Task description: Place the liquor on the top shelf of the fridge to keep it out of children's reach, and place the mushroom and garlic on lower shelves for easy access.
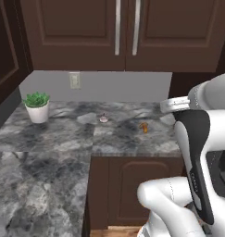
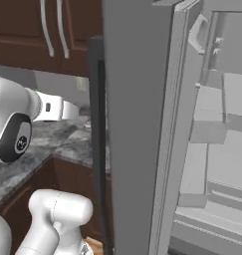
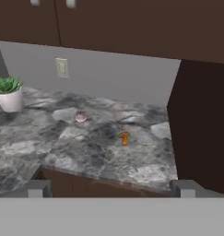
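Marble counter (image 3: 85, 152) edge just ahead of the wide-open, empty gripper (image 3: 111, 189); mushroom (image 3: 125, 138) centred beyond, garlic (image 3: 80, 118) farther left, bare stone between them.

I find no legible text, label, brand, number or sign on any surface in my views. My arm joint (image 2: 20, 143) carries one small round emblem; its characters are too small to read.
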Tool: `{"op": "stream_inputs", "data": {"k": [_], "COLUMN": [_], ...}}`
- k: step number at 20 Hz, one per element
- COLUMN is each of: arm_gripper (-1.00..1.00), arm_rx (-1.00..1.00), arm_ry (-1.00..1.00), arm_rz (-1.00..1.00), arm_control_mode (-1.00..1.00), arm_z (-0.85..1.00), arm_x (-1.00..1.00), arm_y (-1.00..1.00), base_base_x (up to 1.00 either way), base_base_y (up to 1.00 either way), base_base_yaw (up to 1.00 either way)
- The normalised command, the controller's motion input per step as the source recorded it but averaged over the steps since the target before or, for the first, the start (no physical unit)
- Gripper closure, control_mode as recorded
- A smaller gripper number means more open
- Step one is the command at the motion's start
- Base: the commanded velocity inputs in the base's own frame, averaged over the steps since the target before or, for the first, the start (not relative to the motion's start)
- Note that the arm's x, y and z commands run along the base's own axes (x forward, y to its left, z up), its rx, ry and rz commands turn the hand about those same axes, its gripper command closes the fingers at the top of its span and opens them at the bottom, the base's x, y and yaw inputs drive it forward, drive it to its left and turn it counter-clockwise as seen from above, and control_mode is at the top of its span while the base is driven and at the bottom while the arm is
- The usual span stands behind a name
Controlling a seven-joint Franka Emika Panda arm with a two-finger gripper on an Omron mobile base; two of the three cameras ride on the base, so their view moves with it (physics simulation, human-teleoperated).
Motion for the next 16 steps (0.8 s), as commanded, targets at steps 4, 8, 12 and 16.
{"op": "stream_inputs", "data": {"k": [4, 8, 12, 16], "arm_gripper": [-1.0, -1.0, -1.0, -1.0], "arm_rx": [0.0, 0.0, 0.0, 0.0], "arm_ry": [0.0, -0.01, 0.01, 0.15], "arm_rz": [0.0, -0.02, -0.08, -0.06], "arm_control_mode": [1.0, -1.0, -1.0, -1.0], "arm_z": [0.0, -0.2, -0.94, -1.0], "arm_x": [0.0, 0.0, 0.03, 0.25], "arm_y": [0.0, 0.03, 0.0, 0.0], "base_base_x": [0.7, 0.0, 0.0, 0.0], "base_base_y": [0.24, 0.16, 0.0, 0.0], "base_base_yaw": [-0.23, -0.09, 0.0, 0.0]}}
